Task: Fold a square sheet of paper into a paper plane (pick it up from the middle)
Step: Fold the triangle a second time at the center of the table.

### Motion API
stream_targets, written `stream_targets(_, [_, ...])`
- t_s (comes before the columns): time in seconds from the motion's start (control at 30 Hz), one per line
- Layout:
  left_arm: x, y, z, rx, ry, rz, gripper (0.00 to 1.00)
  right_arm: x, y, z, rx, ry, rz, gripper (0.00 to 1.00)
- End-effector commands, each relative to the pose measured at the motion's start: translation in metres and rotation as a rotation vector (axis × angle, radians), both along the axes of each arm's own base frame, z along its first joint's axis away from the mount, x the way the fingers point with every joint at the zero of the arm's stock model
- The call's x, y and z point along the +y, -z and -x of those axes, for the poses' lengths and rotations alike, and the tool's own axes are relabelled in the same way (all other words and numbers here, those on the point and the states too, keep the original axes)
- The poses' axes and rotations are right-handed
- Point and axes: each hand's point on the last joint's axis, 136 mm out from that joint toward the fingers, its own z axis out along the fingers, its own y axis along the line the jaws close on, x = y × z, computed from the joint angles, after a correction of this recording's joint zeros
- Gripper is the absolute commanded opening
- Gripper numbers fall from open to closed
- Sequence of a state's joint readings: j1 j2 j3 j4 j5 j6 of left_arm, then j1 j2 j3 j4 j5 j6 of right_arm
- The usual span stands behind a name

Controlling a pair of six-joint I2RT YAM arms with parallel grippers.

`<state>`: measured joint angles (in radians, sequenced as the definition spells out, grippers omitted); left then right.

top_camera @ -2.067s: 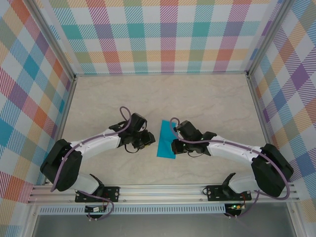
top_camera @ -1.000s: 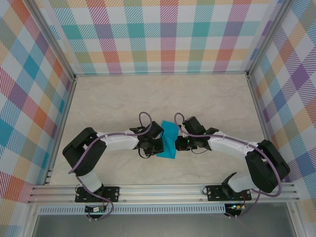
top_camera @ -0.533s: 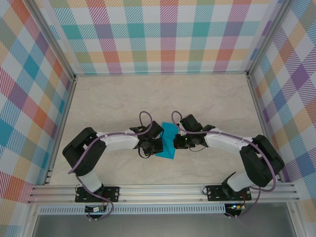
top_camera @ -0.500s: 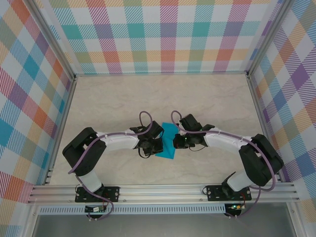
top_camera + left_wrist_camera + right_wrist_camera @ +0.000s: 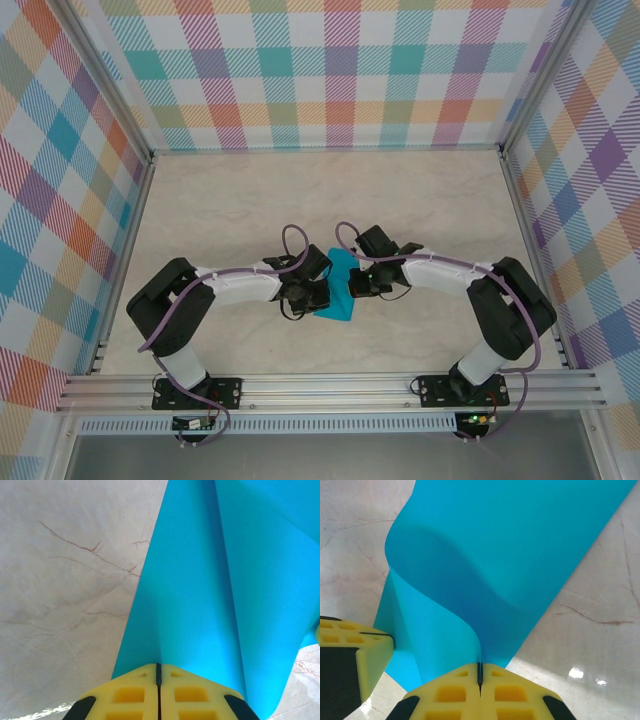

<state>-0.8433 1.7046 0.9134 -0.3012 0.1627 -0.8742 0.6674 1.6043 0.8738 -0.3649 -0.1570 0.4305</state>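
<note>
Top view: the square sheet of paper (image 5: 340, 292) is seen mid-frame over the marble table (image 5: 420, 200), with the left gripper (image 5: 322, 296) and right gripper (image 5: 350, 286) on either side.
Left wrist: jaws pinched on the sheet's near edge; a long crease is shown.
Right wrist: jaws clamped on the opposite edge; the sheet is bowed.

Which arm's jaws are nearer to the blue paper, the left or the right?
Neither: both hold it. The left arm has its jaws shut on the left edge of the blue paper, the right arm on its right edge; the sheet bows between them.
</note>
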Motion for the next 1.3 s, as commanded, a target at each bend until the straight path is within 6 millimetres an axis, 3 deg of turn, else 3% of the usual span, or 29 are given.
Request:
stream_targets(0.0, [0.015, 0.011, 0.01, 0.027, 0.006, -0.085, 0.06, 0.0, 0.0, -0.006, -0.003, -0.017, 0.024, 0.03])
stream_targets(1.27, [0.014, 0.01, 0.011, 0.03, 0.014, -0.077, 0.06, -0.001, 0.015, -0.004, 0.052, -0.002, 0.057, 0.05])
